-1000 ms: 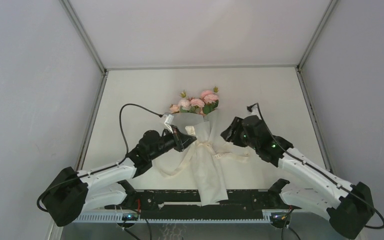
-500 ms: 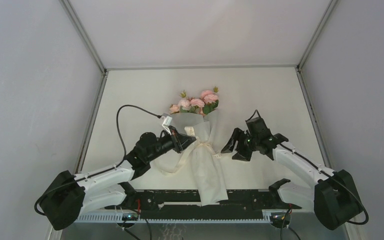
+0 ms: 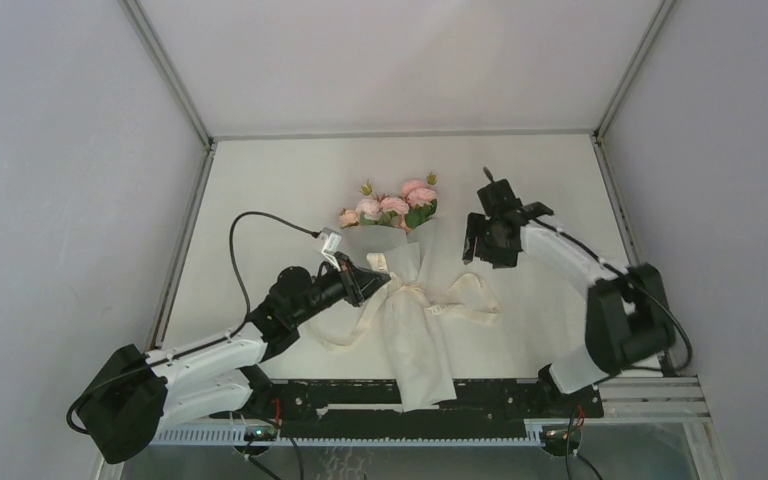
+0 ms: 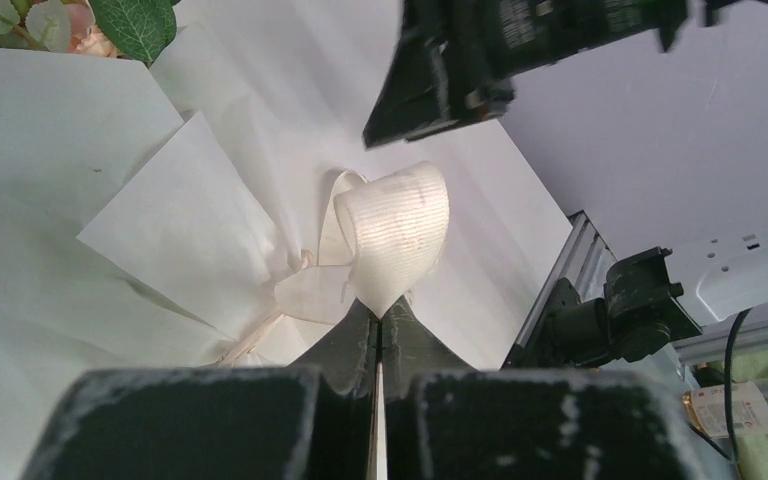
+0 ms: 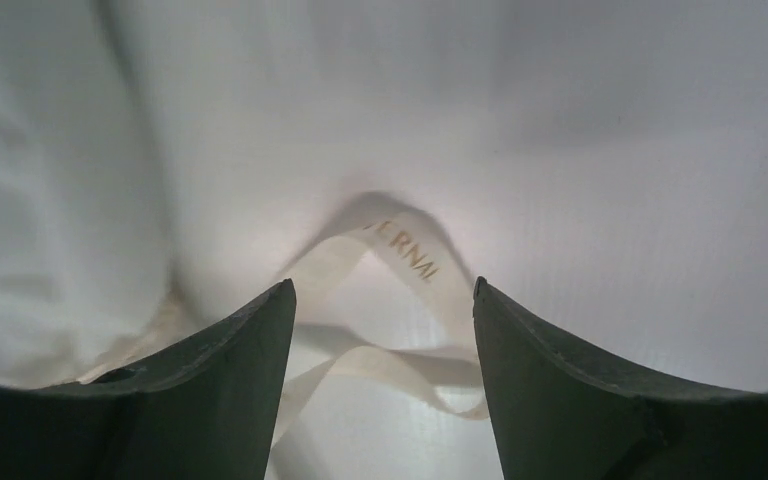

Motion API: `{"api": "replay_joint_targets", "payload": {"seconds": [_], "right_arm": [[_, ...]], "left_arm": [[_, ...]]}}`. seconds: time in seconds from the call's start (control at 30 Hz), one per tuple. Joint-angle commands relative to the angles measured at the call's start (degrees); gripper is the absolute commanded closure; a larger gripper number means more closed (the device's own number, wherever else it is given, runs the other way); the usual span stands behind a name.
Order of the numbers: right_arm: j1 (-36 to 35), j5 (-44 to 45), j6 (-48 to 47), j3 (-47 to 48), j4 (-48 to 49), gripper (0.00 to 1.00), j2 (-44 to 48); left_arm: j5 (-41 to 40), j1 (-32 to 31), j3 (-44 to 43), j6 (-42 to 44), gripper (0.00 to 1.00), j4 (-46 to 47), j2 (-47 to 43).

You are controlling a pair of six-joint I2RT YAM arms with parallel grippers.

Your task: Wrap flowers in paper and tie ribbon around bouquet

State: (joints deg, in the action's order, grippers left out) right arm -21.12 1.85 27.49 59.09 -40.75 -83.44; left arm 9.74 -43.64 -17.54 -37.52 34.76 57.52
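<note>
- Centre of the surface [image 3: 280, 190]: the bouquet [image 3: 400, 248] lies lengthwise. The flowers [image 3: 392, 207] point to the far edge, and the paper [image 3: 418, 350] cone tapers toward the near edge, its tail reaching over the black rail [image 3: 340, 392].
- The ribbon [image 3: 472, 300] is cinched round the cone's waist, with one limp loop trailing toward the left edge and another toward the right.
- The left tool [image 4: 380, 312], its jaws pressed together, pinches a standing loop of ribbon just beside the knot.
- The right tool [image 3: 472, 243] hovers above the surface on the bouquet's right side, jaws wide apart and gripping nothing. Its wrist view shows the lettered right-hand loop lying below, between the fingers.
- The step in hand appears to be finishing the tie. Done well, the right tool would descend over a single strand of that loop and close on ribbon alone. It would then draw away from the left tool, low and level, so the knot tightens and the cone is not dragged.
- The left pinch serves as the anchor; a slack grip there would likely let the loop slide through.
- In the way: paper flares directly under the knot and is easily caught or creased. The left arm's black cable [image 3: 260, 215] arcs over the left side of the surface, well apart from the ribbon.
</note>
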Motion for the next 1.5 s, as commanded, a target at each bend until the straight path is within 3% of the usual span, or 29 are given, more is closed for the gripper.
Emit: {"api": "replay_joint_targets", "payload": {"seconds": [0.0, 0.17, 0.23, 0.3, 0.37, 0.4, 0.43, 0.57, 0.67, 0.77, 0.83, 0.93, 1.0, 1.2, 1.37, 1.43, 1.47], "right_arm": [[0.3, 0.3, -11.3, 3.1, -7.7, 0.25, -10.0], [0.4, -3.5, -13.2, 4.4, -5.9, 0.24, -16.7], [0.4, -4.6, -13.3, 4.4, -5.8, 0.30, -18.7], [0.5, -5.3, -13.4, 4.4, -5.7, 0.51, -19.8], [0.9, -4.9, -13.3, 4.2, -5.2, 0.84, -18.9], [1.3, -4.1, -13.3, 4.2, -5.2, 0.96, -17.3], [2.0, -3.0, -13.2, 4.1, -5.4, 1.00, -15.4], [6.4, 0.6, -11.3, 5.6, -5.4, 1.00, -1.2], [8.6, -5.7, -9.4, 6.0, 1.8, 1.00, 12.1], [5.5, -10.4, -5.1, 6.1, 11.6, 1.00, 21.1], [-1.1, -10.3, -1.6, 6.0, 18.8, 1.00, 21.9], [-9.1, -14.7, 1.8, 7.9, 30.4, 1.00, 17.1], [-13.1, -17.6, 3.4, 12.5, 32.6, 1.00, 10.6], [-24.6, -22.1, 0.1, 27.1, 28.0, 1.00, -7.7], [-29.9, -26.5, -4.8, 37.8, 17.4, 0.99, -18.0], [-30.5, -29.2, -6.8, 40.1, 13.8, 0.86, -19.9], [-30.5, -29.6, -8.3, 41.7, 11.4, 0.72, -20.5]], "left_arm": [[-0.7, 0.0, 0.9, 0.9, 1.00, 2.3, -1.3], [-1.1, -0.1, 0.9, 0.9, 1.00, 2.2, -1.1], [-1.1, -0.1, 0.8, 0.9, 1.00, 2.1, -1.0], [-1.2, -0.1, 0.8, 0.9, 1.00, 2.1, -1.0], [-1.1, 0.0, 0.8, 0.9, 1.00, 2.0, -1.1], [-1.1, 0.0, 0.7, 0.9, 1.00, 2.0, -1.1], [-1.0, -0.1, 0.7, 0.9, 1.00, 2.0, -1.2], [-1.4, 0.0, 1.1, 0.9, 1.00, 2.0, -1.6], [-1.7, -0.1, 1.3, 1.0, 1.00, 2.0, -2.0], [-1.5, -0.3, 1.5, 1.3, 1.00, 2.0, -2.3], [-0.1, -0.7, 1.5, 2.1, 1.00, 3.0, -2.5], [6.1, -2.5, 1.7, 5.9, 1.00, 7.3, -2.7], [10.7, -3.8, 1.7, 7.9, 1.00, 9.0, -3.4], [14.4, -4.4, 1.8, 10.0, 1.00, 9.8, -4.7], [12.6, -4.4, 1.9, 9.5, 1.00, 8.9, -4.7], [10.9, -4.4, 1.9, 9.1, 1.00, 8.2, -4.8], [10.3, -4.4, 1.9, 9.1, 1.00, 8.1, -4.9]]}}
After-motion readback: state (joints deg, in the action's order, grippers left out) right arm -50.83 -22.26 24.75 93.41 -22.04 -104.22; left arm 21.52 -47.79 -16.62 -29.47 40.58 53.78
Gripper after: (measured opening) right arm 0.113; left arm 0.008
